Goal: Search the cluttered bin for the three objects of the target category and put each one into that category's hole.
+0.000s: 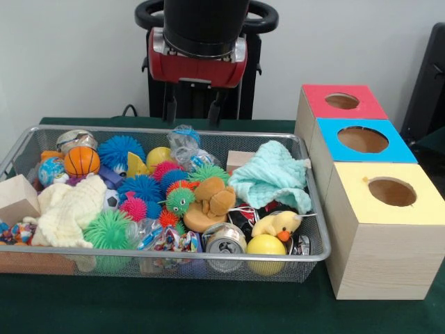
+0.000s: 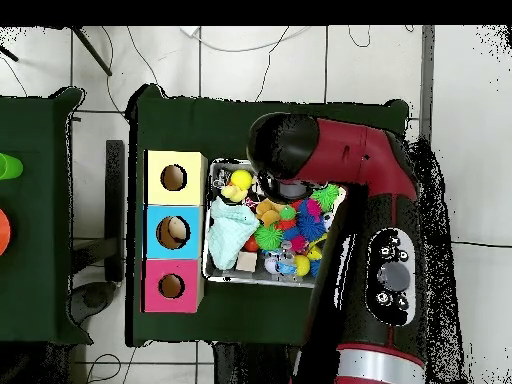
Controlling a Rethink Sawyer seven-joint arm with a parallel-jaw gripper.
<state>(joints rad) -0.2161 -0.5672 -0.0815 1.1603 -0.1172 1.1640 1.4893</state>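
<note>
The bin (image 1: pixel 316 256) is a big, flat basket made of shiny silver wire, with a thick metal edge all the way round. It sits on the green table (image 1: pixel 208 309) and is much wider than the boxes beside it. It is full to the top with toys.

In the front view you can see an orange basketball (image 1: pixel 82 161), a blue spiky ball (image 1: pixel 120 149), a green spiky ball (image 1: pixel 108 231), a fluffy cream cloth (image 1: pixel 69 209), a brown soft toy (image 1: pixel 208 202), a pale green cloth (image 1: pixel 272 175), a yellow duck (image 1: pixel 278 224), a yellow ball (image 1: pixel 266 247) and a silver can (image 1: pixel 225 242).

Three pale wooden boxes stand in a row, just beside the bin. The one at the back has a red top (image 1: pixel 344 101), and the hole (image 1: pixel 342 101) is the round opening in it. Next come the blue box (image 1: pixel 363 140) and the yellow box (image 1: pixel 391 191), each with its own round opening.

The red and black arm (image 1: pixel 200 42) hangs above the back of the bin. In the overhead view the arm (image 2: pixel 340 160) covers much of the bin (image 2: pixel 215 170). The tool is hard to make out, so I cannot tell if it is open or shut, or if it has hold of anything.
</note>
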